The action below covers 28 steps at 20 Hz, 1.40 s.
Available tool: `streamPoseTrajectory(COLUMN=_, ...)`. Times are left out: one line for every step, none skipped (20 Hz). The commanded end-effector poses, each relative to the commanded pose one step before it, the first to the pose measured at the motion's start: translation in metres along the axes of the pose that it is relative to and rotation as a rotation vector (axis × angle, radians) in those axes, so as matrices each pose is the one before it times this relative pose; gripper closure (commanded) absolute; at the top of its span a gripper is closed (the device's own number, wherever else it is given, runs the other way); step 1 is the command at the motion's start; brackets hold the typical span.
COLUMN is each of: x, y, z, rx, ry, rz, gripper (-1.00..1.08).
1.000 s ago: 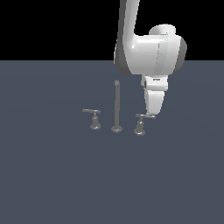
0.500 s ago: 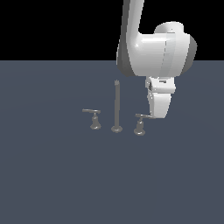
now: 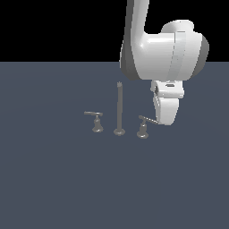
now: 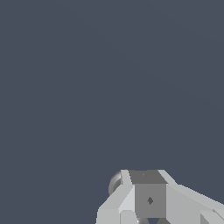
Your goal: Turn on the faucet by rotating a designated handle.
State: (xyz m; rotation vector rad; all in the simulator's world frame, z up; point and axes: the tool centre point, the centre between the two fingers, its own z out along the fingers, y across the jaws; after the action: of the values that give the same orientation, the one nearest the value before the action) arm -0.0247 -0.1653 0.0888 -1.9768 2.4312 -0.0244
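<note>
We cannot tell if our end effector [image 3: 164, 120] is wide or narrow; it hangs low at the tip of the handle [image 3: 148, 120]. This lever stands on the exterior view's right of the spout rod [image 3: 119, 107] on the bench [image 3: 53, 179]. We judge the pushing step is in hand, and next calls for sweeping the bar sideways around its base.

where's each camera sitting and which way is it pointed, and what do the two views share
Exterior view: off the arm, facing the faucet on the grey floor; shows the white arm and the gripper at the handle.
Wrist view: on the wrist, aimed along the gripper at bare floor; only the gripper body shows, with a rounded grey part behind it.
Shared: gripper and floor.
</note>
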Motion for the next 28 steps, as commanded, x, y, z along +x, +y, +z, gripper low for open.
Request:
streamPoseTrajectory(x=-0.00913, y=0.01462, z=-0.00037, rx=-0.01464, ry=-0.00405, rz=-0.01233, gripper=1.08)
streamPoseTrajectory(x=-0.00023, y=0.00351, z=-0.00001, rx=-0.00059, ry=0.00008, rz=0.00036, gripper=1.08)
streamPoseTrajectory(x=-0.00023, y=0.00353, z=-0.00001, rx=-0.00059, ry=0.00008, rz=0.00036, gripper=1.08)
streamPoseTrajectory(x=-0.00023, y=0.00355, z=-0.00001, rx=-0.00059, ry=0.00008, rz=0.00036, gripper=1.08)
streamPoseTrajectory(x=0.0, y=0.0, z=0.0, rx=0.0, ry=0.0, rz=0.0, gripper=1.08)
streamPoseTrajectory(x=0.01067, y=-0.00532, z=0.00045, rx=0.00609, ry=0.00386, rz=0.01667, gripper=1.08)
streamPoseTrajectory(x=-0.00401, y=0.00269, z=-0.00007, rx=-0.00058, ry=-0.00031, rz=-0.0014, gripper=1.08)
streamPoseTrajectory(x=-0.00407, y=0.0027, z=-0.00006, rx=-0.00061, ry=-0.00033, rz=-0.00146, gripper=1.08)
streamPoseTrajectory(x=-0.00412, y=0.00271, z=-0.00004, rx=-0.00064, ry=-0.00034, rz=-0.00153, gripper=1.08)
streamPoseTrajectory(x=-0.00407, y=0.00273, z=-0.00008, rx=-0.00058, ry=-0.00031, rz=-0.0014, gripper=1.08)
streamPoseTrajectory(x=-0.00416, y=0.00274, z=-0.00005, rx=-0.00064, ry=-0.00035, rz=-0.00153, gripper=1.08)
streamPoseTrajectory(x=-0.00412, y=0.00276, z=-0.00008, rx=-0.00058, ry=-0.00032, rz=-0.00139, gripper=1.08)
streamPoseTrajectory(x=-0.00421, y=0.00276, z=-0.00006, rx=-0.00064, ry=-0.00035, rz=-0.00153, gripper=1.08)
streamPoseTrajectory(x=-0.00423, y=0.00277, z=-0.00006, rx=-0.00064, ry=-0.00035, rz=-0.00153, gripper=1.08)
streamPoseTrajectory(x=-0.0042, y=0.00279, z=-0.00009, rx=-0.00058, ry=-0.00033, rz=-0.00139, gripper=1.08)
streamPoseTrajectory(x=-0.00429, y=0.00279, z=-0.00007, rx=-0.00064, ry=-0.00037, rz=-0.00152, gripper=1.08)
streamPoseTrajectory(x=-0.00434, y=0.0028, z=-0.00007, rx=-0.00063, ry=-0.00038, rz=-0.00152, gripper=1.08)
streamPoseTrajectory(x=0.0, y=0.0, z=0.0, rx=0.0, ry=0.0, rz=0.0, gripper=1.08)
streamPoseTrajectory(x=0.02512, y=-0.00398, z=0.0005, rx=0.00448, ry=0.00697, rz=0.03912, gripper=1.08)
streamPoseTrajectory(x=-0.00722, y=-0.00065, z=-0.00008, rx=-0.00051, ry=-0.00079, rz=-0.00443, gripper=1.08)
streamPoseTrajectory(x=-0.00719, y=-0.00065, z=-0.00008, rx=-0.00051, ry=-0.00078, rz=-0.00438, gripper=1.08)
streamPoseTrajectory(x=-0.00719, y=-0.00066, z=-0.00008, rx=-0.00051, ry=-0.00078, rz=-0.00438, gripper=1.08)
streamPoseTrajectory(x=-0.00718, y=-0.00066, z=-0.00008, rx=-0.00051, ry=-0.00078, rz=-0.00438, gripper=1.08)
streamPoseTrajectory(x=-0.00717, y=-0.00067, z=-0.00008, rx=-0.00051, ry=-0.00078, rz=-0.00438, gripper=1.08)
streamPoseTrajectory(x=-0.00716, y=-0.00068, z=-0.00008, rx=-0.0005, ry=-0.00078, rz=-0.00438, gripper=1.08)
streamPoseTrajectory(x=-0.00715, y=-0.00069, z=-0.00008, rx=-0.0005, ry=-0.00078, rz=-0.00438, gripper=1.08)
streamPoseTrajectory(x=-0.0071, y=-0.0007, z=-0.00008, rx=-0.00049, ry=-0.00078, rz=-0.00432, gripper=1.08)
streamPoseTrajectory(x=-0.00675, y=-0.0007, z=-0.00008, rx=-0.00047, ry=-0.00074, rz=-0.00414, gripper=1.08)
